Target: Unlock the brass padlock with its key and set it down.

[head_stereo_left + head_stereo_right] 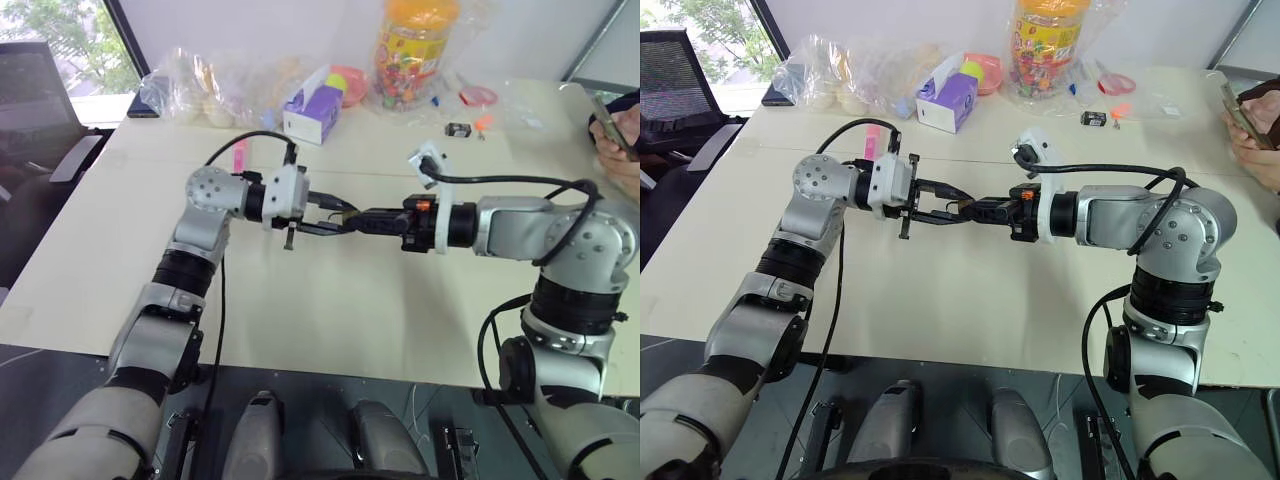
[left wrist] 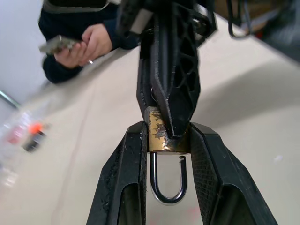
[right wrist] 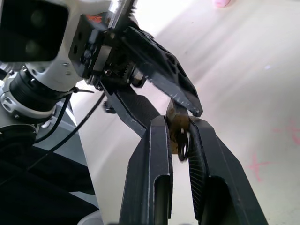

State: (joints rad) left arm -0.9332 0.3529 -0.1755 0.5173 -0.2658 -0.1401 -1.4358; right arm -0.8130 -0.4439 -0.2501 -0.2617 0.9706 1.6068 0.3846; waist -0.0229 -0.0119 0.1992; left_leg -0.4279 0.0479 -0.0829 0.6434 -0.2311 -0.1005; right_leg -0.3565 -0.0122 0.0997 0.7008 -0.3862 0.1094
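L gripper (image 2: 169, 140) jaws pinch brass padlock (image 2: 161, 136), frame centre, above worktop (image 1: 330, 300). R gripper (image 3: 180, 136) jaws pressed on its body/shackle; key unseen. Hold R steady, release L.

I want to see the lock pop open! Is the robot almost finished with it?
Yes, almost. Done: the brass padlock is up off the table, pinched in the left pincer. In hand: the right pincer pinches it too. I can't make out the key, but the shackle is free. Left: setting it down.
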